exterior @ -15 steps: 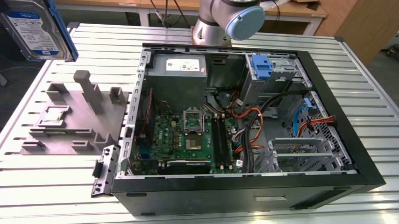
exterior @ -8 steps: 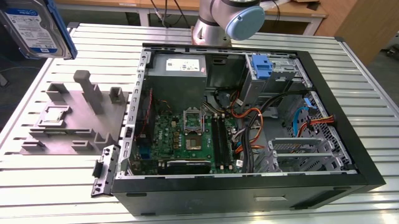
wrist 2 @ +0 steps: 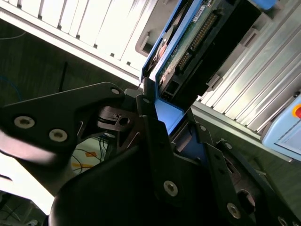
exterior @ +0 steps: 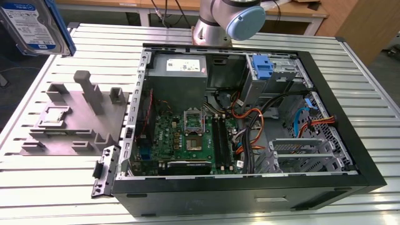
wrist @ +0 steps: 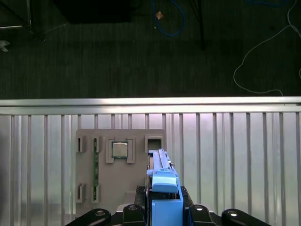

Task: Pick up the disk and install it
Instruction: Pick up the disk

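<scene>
Disk (exterior: 33, 23) is clamped in the jaws by its blue side rails (wrist: 162, 188), held high above the desk (exterior: 62, 197) over the grey parts holder (exterior: 75, 126), well apart from the open computer case (exterior: 250, 187). Likely rigid, fairly heavy and shock-sensitive, so the rails are the sane hold, not the bare circuit board (wrist 2: 188, 40). Second wrist view gives that board side, exterior view the label face, first wrist view the small chip (wrist: 120, 149) in the holder below.

arm (exterior: 209, 21): silver-grey | joint cap (exterior: 245, 21): pale blue | hand (wrist: 163, 194): black, silver screws (wrist 2: 170, 188)
</scene>
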{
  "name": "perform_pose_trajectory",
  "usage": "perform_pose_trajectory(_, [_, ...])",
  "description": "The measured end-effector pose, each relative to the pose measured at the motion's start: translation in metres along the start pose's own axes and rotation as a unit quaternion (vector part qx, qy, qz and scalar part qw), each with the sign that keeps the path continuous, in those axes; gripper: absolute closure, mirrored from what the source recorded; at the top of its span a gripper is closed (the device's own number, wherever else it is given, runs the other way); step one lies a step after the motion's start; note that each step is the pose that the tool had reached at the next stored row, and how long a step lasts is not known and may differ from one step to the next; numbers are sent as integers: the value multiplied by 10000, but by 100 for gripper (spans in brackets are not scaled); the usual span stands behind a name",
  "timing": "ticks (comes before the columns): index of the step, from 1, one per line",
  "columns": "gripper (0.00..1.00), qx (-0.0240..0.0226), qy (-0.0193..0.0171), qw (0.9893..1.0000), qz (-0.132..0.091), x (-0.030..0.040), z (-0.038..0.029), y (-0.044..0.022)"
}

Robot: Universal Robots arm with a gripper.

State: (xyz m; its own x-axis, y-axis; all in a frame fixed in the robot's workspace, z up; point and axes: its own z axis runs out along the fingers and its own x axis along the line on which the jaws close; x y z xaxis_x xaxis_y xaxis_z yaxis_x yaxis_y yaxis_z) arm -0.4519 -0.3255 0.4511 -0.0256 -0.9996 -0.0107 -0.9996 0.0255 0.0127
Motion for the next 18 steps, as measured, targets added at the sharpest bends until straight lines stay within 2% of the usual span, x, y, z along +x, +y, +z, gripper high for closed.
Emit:
perform_pose_trajectory(8, [64, 1, 0, 10000, 0, -2, -126, 2])
perform_pose_trajectory(18, [64, 0, 0, 10000, -1, -2, -134, -14])
